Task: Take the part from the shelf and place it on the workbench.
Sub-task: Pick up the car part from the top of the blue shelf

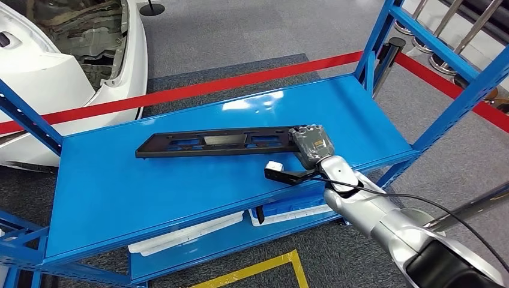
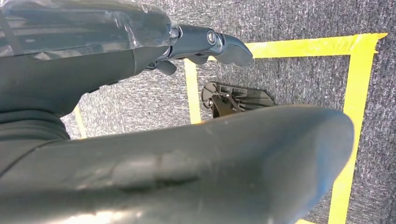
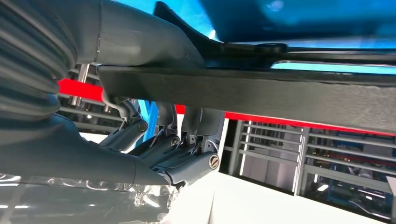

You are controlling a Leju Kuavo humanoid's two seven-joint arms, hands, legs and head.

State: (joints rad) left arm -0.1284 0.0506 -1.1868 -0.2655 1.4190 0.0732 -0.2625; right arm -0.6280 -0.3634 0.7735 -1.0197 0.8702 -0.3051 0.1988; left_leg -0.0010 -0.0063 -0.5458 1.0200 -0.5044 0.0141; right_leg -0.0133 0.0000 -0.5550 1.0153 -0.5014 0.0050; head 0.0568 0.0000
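Right hand (image 1: 310, 144) clamped on near end of long black plastic part (image 1: 210, 143); part is held lengthwise above blue shelf (image 1: 150, 186). Left hand (image 2: 205, 44) hangs over grey carpet, fingers apart, holding nothing.

One long black part (image 1: 216, 143), one blue shelf (image 1: 150, 192), two white trays (image 1: 180, 235) below, one white car body (image 1: 54, 66).

Black part (image 1: 210, 143), blue shelf (image 1: 150, 192)
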